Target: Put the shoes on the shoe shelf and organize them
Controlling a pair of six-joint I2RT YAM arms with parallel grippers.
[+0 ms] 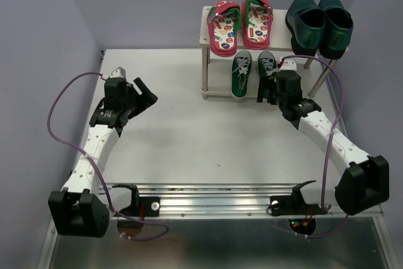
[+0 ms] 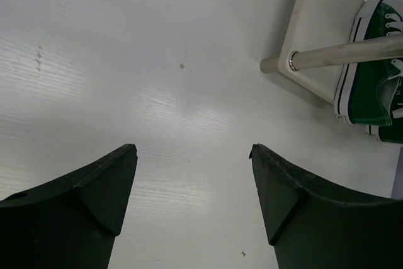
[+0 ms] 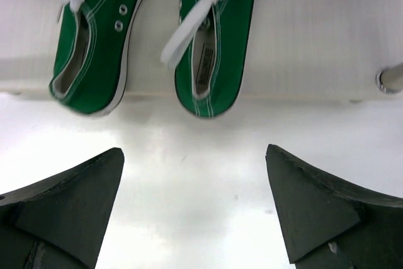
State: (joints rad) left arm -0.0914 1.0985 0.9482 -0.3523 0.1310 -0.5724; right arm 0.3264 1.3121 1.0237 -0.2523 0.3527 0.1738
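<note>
white table (image 1: 189, 143), lilac walls (image 1: 38, 55), shoe shelf (image 1: 218, 81)

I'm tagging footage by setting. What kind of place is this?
Probably a robotics lab test cell, not a home: plain lavender walls box in a white table, two robot arms are bolted to a metal rail at its edge, and the shoe shelf looks staged.

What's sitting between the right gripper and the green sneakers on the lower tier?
Nothing visible. The right gripper is open just short of the green sneakers' heels, with only bare table between them. A shelf leg stands off to the right, clear of that line.
</note>
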